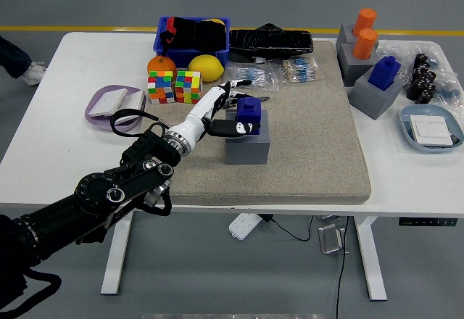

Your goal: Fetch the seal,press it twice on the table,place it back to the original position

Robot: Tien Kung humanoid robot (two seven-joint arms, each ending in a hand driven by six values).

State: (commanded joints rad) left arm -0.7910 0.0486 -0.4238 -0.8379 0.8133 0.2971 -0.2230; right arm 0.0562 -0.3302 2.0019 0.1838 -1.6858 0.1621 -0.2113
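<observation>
At the far left of the white bench [43, 145] sits a lilac tray [101, 109] holding a white card, and the black left arm comes in from the lower left corner, reaching up over the grey mat [312, 152]. Behind the arm, near the bench's far side, stand two colour-cube puzzles [174, 85], an orange [160, 64], a lemon [205, 67] and a blue bin [192, 32]. The left hand [221, 112] is white, and its fingers [233, 85] are open around the blue seal [249, 114], the thumb low on its near side and the others at its far side. The seal sits upright atop its grey block [247, 145] on the mat. Further right lie clear packets [290, 71] and a black bag [270, 40]; past them, two orange seals [364, 32] and another blue seal [384, 72] stand on grey blocks, with a pale blue tray [433, 129] at the right edge.
</observation>
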